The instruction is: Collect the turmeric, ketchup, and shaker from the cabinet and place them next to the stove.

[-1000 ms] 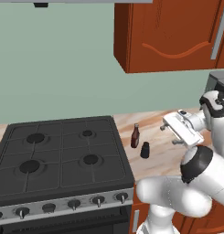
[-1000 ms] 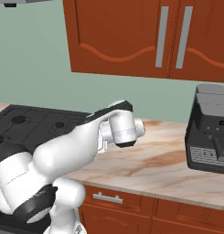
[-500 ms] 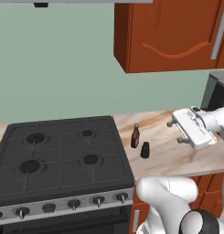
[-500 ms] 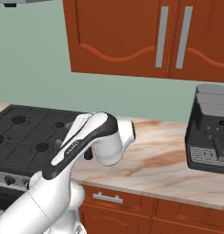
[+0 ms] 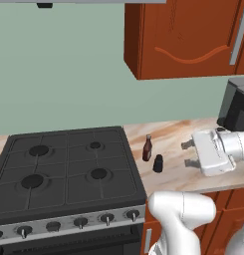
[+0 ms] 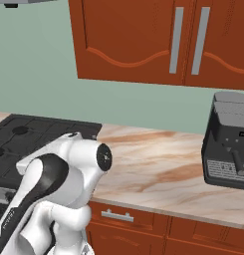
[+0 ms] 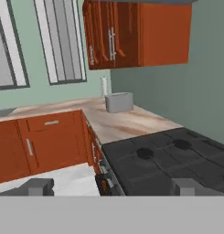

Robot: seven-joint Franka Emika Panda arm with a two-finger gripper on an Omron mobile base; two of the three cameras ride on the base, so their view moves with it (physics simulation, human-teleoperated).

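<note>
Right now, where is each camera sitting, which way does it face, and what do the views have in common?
Left base view: behind the arm on its left, looking down at the stove, the ketchup and the shaker; the gripper reaches in from the right, jaws apart.
Right base view: behind on the right, facing the counter and the coffee machine; the white arm bulks lower left.
Hand view: looks across the stove toward a toaster.
All share the stove.

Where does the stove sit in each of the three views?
Left base view: the stove fills the lower left, knobs along its front.
Right base view: only its far corner, at the left edge.
Hand view: lower right, seen from the side.
Shared landmark: the marble counter it sits in.
</note>
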